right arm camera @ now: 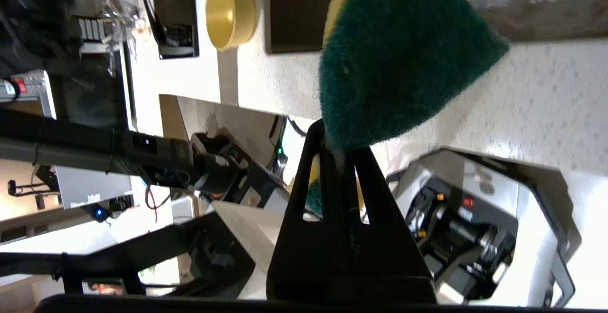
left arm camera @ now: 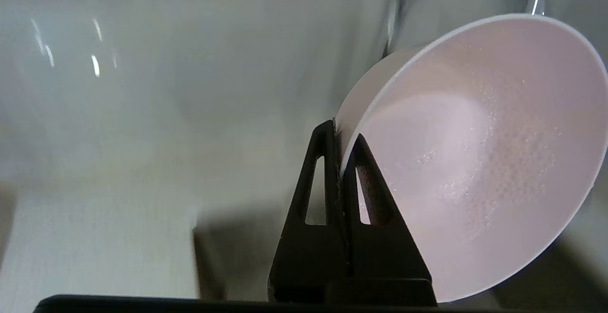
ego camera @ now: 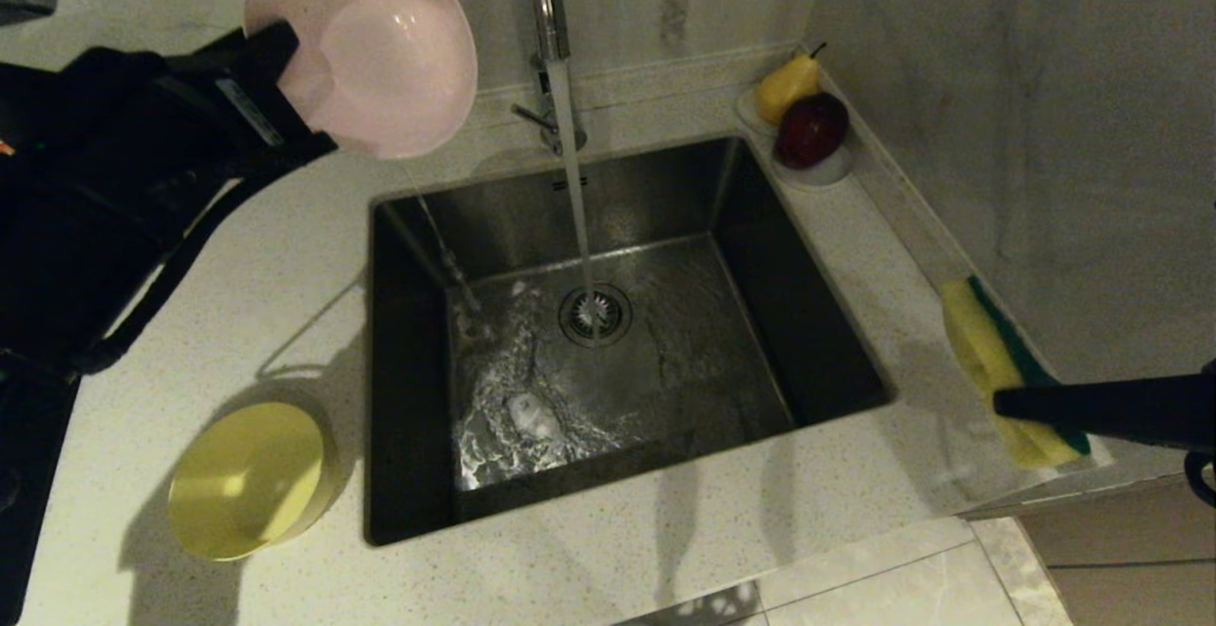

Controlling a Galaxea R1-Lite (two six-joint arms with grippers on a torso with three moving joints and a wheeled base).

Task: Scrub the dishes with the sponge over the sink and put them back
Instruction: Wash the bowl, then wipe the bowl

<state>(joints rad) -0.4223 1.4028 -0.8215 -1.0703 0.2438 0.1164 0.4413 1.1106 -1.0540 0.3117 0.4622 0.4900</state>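
Your left gripper was pressed together on the rim of the smooth pale pink plastic bowl, one finger inside the wall and one outside. It held the bowl high over the counter behind the left corner of the large brushed stainless-steel sink, tilted with its opening toward the basin. Small drops sat on the inner wall, and a thin line of water ran from the bowl down into the sink.

Your right gripper pinched one end of the small rectangular sponge with yellow foam and a dark green scouring layer, which hung above the counter to the right of the sink, well apart from the bowl.

The round yellow plastic bowl stood on the speckled white counter left of the sink. Water ran from the chrome tap onto the drain strainer.

I think the step was draining the pink bowl. To do it well, you should keep it tilted above the basin until the dripping stops, and keep the rim grip firm, because wet plastic slips easily
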